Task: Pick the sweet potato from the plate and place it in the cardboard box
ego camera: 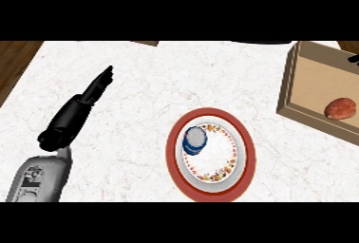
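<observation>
The reddish-brown sweet potato (340,108) lies inside the cardboard box (297,80) at the right edge of the head view. The red-rimmed plate (242,152) with a flowered inner ring sits in the lower middle of the counter. On it stands a small blue can with a silver-grey top. My left hand (77,111) rests at the left, fingers straight and pointing up and away, touching nothing. The black fingertips of my right hand show at the right edge, over the box.
The white marble counter (154,80) spreads between my left hand and the box. Dark wooden floor (14,61) shows past the counter's left edge. A brown object's corner (146,43) peeks in at the top.
</observation>
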Controlling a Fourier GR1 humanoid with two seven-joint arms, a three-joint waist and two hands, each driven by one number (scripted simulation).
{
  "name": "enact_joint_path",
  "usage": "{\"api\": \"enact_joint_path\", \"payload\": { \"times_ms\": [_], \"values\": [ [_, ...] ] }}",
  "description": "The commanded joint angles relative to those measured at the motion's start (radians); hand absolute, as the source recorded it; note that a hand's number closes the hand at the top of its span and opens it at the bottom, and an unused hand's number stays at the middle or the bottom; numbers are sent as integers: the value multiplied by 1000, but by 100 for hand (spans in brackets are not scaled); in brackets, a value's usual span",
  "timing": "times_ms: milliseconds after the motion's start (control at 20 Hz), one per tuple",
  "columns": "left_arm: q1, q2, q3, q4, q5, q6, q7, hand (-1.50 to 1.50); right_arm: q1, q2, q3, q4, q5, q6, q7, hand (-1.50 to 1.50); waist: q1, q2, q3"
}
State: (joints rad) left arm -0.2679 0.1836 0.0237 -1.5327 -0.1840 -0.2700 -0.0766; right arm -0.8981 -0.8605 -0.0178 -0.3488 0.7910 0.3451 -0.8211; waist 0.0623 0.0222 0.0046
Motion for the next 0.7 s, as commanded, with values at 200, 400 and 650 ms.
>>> {"api": "enact_joint_path", "payload": {
  "times_ms": [200, 400, 650],
  "values": [
    [-2, 10, 12, -2, -1, 4, 8, 0, -101, 56, -337, 191, -376, 257, 1, -150, -15, -4, 3],
    [12, 10, 6, -24, 14, -17, 8, 0, -143, -14, -430, 288, -467, 323, 177, -150, 2, 0, 1],
    [-16, -6, -5, -17, -3, 3, 20, 0, -145, -89, -509, 311, -546, 338, 263, -150, 7, 17, 5]
  ]
}}
